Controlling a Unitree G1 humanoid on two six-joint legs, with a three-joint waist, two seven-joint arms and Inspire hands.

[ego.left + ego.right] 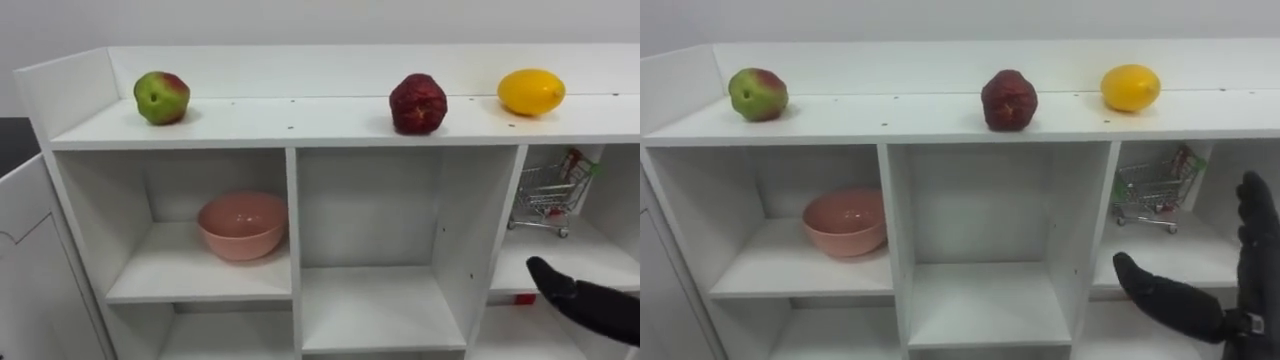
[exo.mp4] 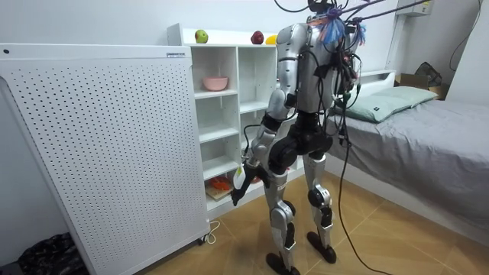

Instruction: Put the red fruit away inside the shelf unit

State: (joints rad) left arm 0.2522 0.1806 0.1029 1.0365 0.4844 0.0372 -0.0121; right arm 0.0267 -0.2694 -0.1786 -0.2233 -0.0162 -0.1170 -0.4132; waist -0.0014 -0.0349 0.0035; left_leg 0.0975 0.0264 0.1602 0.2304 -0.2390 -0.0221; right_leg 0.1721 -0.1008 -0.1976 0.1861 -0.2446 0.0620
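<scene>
Three fruits sit on top of the white closet [image 1: 330,122]: a green-red apple [image 1: 161,97] at the left, a dark red fruit [image 1: 418,103] in the middle and a yellow fruit [image 1: 531,91] at the right. My right hand [image 1: 1200,300], dark-gloved, hovers open before the right compartment, thumb and fingers spread, holding nothing. In the room view I stand facing the closet [image 2: 229,107] with my left hand [image 2: 238,189] hanging low by my thigh; its fingers are too small to read.
A pink bowl [image 1: 242,225] rests in the upper left compartment. A toy shopping cart [image 1: 553,192] stands in the right compartment. A white panel stands at the left. A white pegboard panel [image 2: 99,137] and a bed [image 2: 412,130] flank me.
</scene>
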